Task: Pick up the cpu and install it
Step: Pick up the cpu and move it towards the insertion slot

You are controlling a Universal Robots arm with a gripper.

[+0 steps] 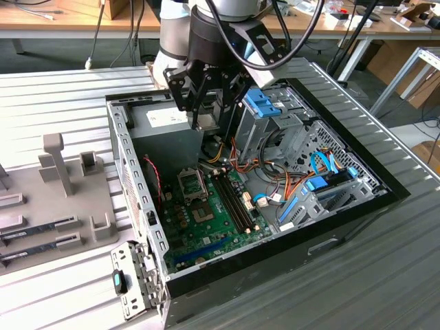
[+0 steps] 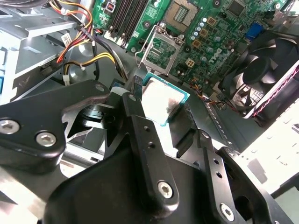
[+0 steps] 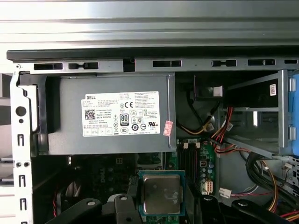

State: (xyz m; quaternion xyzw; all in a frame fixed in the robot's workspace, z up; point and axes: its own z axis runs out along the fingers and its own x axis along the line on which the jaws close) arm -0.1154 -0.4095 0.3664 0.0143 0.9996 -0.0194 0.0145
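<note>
The cpu (image 2: 161,95) is a small flat square chip with a silver-grey top and a thin green rim. My gripper (image 2: 163,111) is shut on it, with one black finger (image 2: 137,86) on each of two opposite edges. The first wrist view shows the cpu (image 3: 161,193) hanging in front of the motherboard, below the power-supply box. In the exterior view my gripper (image 1: 206,117) hovers inside the open computer case, above and behind the motherboard's socket (image 1: 192,184). The socket (image 2: 183,11) lies open with its metal load frame (image 2: 159,49) raised.
The grey power-supply box (image 1: 165,127) stands close to the left of the gripper in the exterior view. A blue-tabbed drive cage (image 1: 265,103) and bundled cables (image 1: 275,168) sit toward the exterior view's right. Memory slots (image 1: 237,203) run beside the socket. A black fan (image 2: 266,70) sits at the board's edge. A grey fixture tray (image 1: 62,192) lies outside the case.
</note>
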